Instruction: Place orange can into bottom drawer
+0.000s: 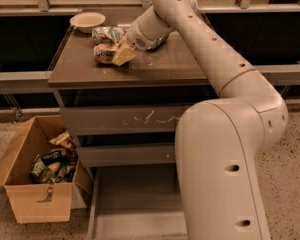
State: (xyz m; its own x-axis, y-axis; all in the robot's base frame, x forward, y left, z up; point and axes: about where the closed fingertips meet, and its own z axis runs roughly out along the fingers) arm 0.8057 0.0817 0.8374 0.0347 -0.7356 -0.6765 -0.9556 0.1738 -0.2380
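The orange can [103, 54] lies on its side on the brown cabinet top [160, 66], left of centre. My gripper [123, 54] reaches down from the right and is at the can's right end, against it. The bottom drawer [135, 204] is pulled open at the foot of the cabinet, a grey tray with low side walls; its right part is hidden behind my arm.
A green-and-white patterned can [108, 34] lies just behind the orange can. A cream bowl [87, 20] stands at the back left corner. A scratched drawer front [120, 120] and a plain one [125, 155] are shut. An open cardboard box [37, 176] of packets sits on the floor at the left.
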